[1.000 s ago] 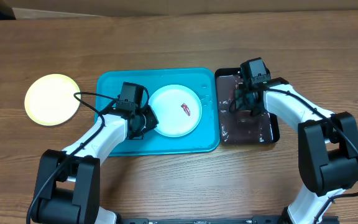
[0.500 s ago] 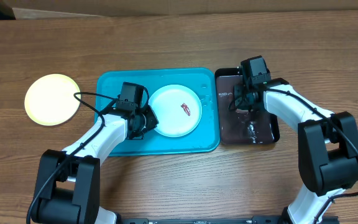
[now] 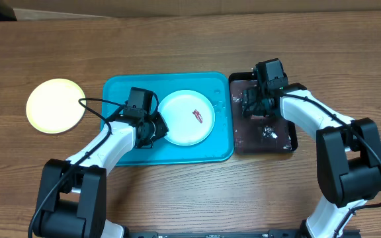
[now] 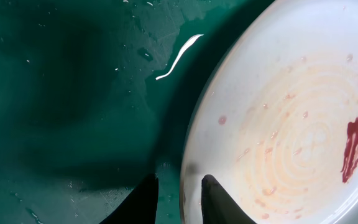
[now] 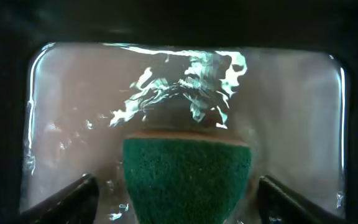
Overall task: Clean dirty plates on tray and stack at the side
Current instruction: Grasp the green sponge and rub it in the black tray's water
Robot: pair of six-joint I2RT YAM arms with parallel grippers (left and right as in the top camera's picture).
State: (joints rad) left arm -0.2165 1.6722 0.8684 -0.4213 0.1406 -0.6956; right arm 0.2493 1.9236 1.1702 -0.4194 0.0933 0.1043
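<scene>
**A wet rim and a loose sponge: where I can lose this plate**

On the table [image 3: 177, 192], at 9 o'clock from the turquoise tray [image 3: 121, 89] and well apart from it, the yellow-green plate [image 3: 55, 106] lies alone. I see no third plate.

My left gripper [image 4: 180, 202] is part open at the white plate [image 3: 180, 119], with its fingers [image 4: 143, 200] astride the rim at the plate's 8 o'clock. The plate lies inside the tray, and its red smear [image 3: 198, 116] sits toward 3 o'clock of its centre. The tray floor is wet, so I think the thin rim can slide out from between my fingers, or the plate can skate when I scrub it.

At 3 o'clock, just beside the turquoise tray, stands the black tray [image 3: 290, 142] with murky water. My right gripper [image 5: 178, 183] hangs released above it. The green sponge [image 5: 187, 165] stands between the fingers [image 5: 73, 194], but they do not touch it. If I close off-centre, I may catch only a corner and drop the sponge. A soaked sponge can also drip on the table on its way.
</scene>
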